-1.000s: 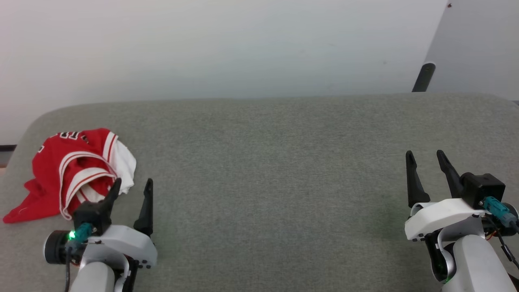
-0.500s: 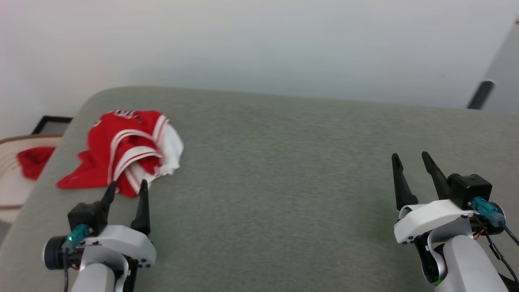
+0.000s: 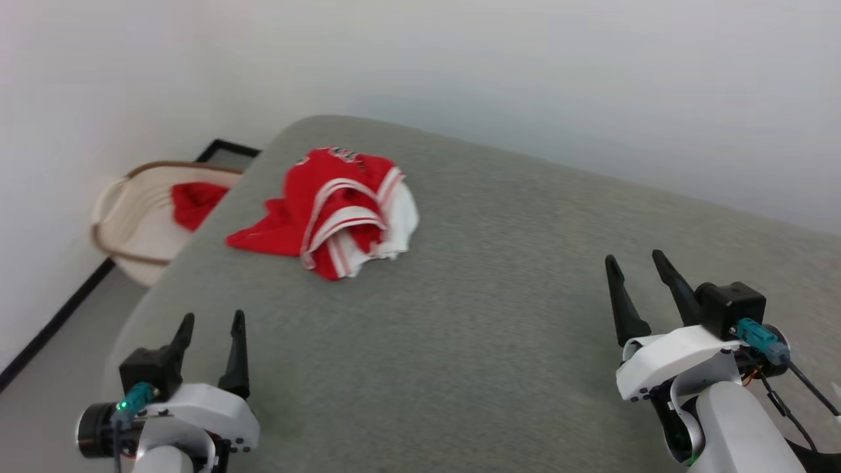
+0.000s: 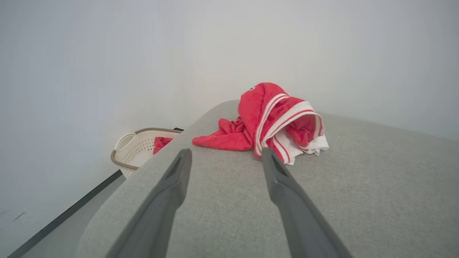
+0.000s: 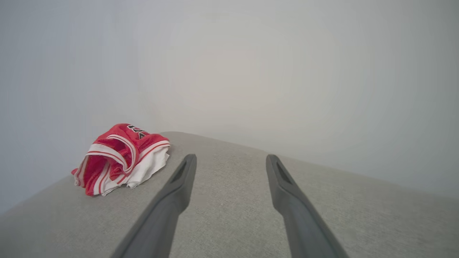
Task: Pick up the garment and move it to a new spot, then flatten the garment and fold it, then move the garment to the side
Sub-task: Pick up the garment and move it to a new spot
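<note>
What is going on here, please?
A two-armed robot faces a grey padded surface. A crumpled red jersey lies near its far left corner, not yet picked up. The left gripper and right gripper are both open and empty, short of it. A basket with red cloth stands on the floor beside.
</note>
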Tool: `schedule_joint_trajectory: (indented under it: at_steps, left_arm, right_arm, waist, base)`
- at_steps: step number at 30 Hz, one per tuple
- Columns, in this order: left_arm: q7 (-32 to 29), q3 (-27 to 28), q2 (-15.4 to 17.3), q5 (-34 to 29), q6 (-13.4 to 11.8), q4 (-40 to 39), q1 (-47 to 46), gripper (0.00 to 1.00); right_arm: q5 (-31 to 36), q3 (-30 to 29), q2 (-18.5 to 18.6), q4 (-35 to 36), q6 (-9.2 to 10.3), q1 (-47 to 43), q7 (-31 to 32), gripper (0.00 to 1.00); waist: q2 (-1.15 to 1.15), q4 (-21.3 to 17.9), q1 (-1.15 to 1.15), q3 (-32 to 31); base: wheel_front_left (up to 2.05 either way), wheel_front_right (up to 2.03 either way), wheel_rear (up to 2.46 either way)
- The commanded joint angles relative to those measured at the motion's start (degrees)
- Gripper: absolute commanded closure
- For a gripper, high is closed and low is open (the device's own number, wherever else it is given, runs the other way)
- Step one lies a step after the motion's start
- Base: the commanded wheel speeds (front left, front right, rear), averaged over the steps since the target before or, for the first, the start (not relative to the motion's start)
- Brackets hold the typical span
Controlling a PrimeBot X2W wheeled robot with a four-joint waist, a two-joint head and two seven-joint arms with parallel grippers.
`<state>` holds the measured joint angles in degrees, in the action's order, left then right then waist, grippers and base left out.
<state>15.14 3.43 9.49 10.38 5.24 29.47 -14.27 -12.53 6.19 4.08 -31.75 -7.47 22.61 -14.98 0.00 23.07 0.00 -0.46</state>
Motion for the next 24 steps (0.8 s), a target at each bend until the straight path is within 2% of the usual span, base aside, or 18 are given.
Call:
schedule_joint_trajectory:
  at_steps: [1,14,24]
  left_arm:
    - [0.0,0.6,0.2,-0.2,-0.4,-0.4,0.9,0.00]
    - [0.0,6.9,-1.6,1.7,-3.5,-9.7,7.6,0.00]
    - [0.0,7.1,-1.9,0.8,-2.7,-11.4,8.8,0.00]
  right_arm:
    - [-0.3,1.1,-0.1,-0.2,-0.04,0.2,-0.3,0.00]
    - [-4.7,14.2,-0.9,-4.9,-0.03,8.8,-0.2,0.00]
    - [-7.0,16.5,-1.1,-6.4,-0.03,9.9,-0.2,0.00]
  waist:
    - [0.00,6.1,0.00,-0.9]
    - [0.00,8.2,0.00,2.3]
    - [0.00,8.2,0.00,2.9]
  base:
    - [0.00,0.00,0.00]
    - [0.00,0.00,0.00]
    - [0.00,0.00,0.00]
